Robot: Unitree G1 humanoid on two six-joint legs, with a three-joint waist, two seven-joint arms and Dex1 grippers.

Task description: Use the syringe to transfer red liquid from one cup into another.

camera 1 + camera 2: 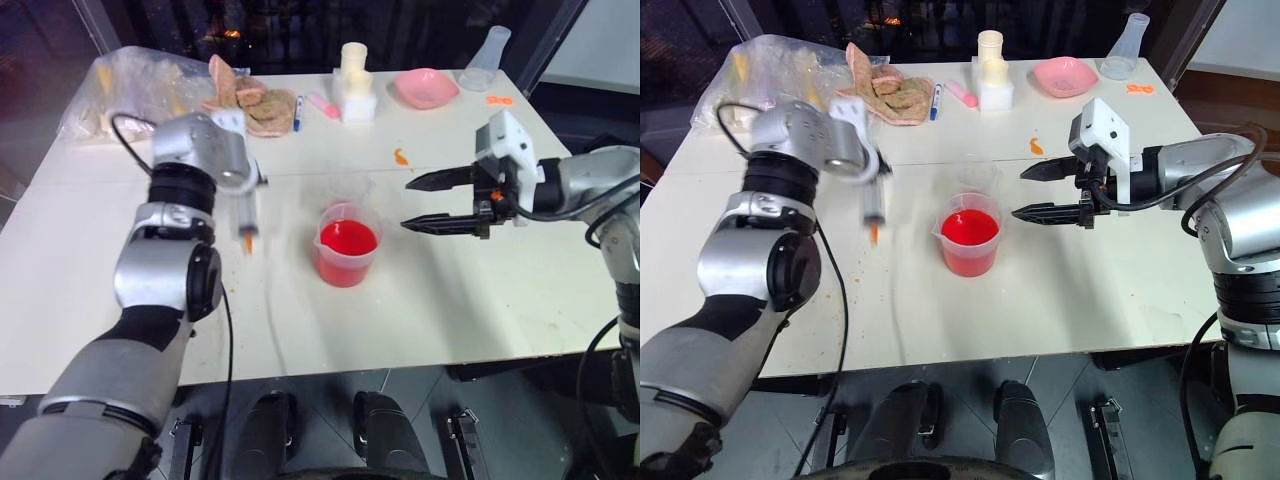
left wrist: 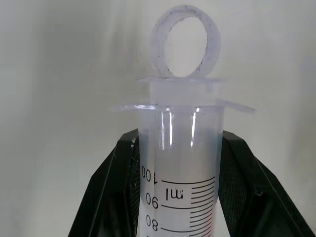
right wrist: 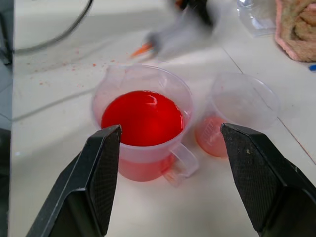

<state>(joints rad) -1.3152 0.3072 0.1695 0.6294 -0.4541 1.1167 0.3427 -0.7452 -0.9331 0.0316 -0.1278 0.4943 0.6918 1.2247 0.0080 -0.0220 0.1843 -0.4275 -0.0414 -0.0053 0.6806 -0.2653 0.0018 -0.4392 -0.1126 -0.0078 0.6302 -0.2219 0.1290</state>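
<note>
Two arms reach over the white bench (image 1: 480, 300). Largest item at the back left corner is a crumpled clear plastic bag (image 1: 125, 85), with a pinkish cloth (image 1: 250, 100) just beside it. Further along the back edge: a cream-white bottle on a white block (image 1: 355, 85), a pink shallow dish (image 1: 425, 88), and a clear cone-shaped flask (image 1: 487, 55) at the back right corner.

Near bench centre stands the clear beaker (image 1: 347, 245) with pour lip and handle, holding the red liquid (image 3: 142, 117), its surface well below the rim. Just behind it is the colourless cup (image 3: 237, 113); the right wrist view shows a shallow pinkish-red layer at its bottom. The two vessels are close; whether they touch cannot be told.

Left claw (image 2: 180, 187): fingers (image 2: 106, 192) clamped on the barrel of the syringe (image 1: 247, 215), near the flange end by the printed scale. Syringe is held off the bench, left of the beaker, orange tip pointing down; plunger ring seen pushed fully in.

Right claw (image 1: 425, 203): fingers spread wide, holding nothing, to the right of the beaker and pointing toward it, apart from it.

Small orange spots (image 1: 400, 157) lie on the bench behind the right claw.
</note>
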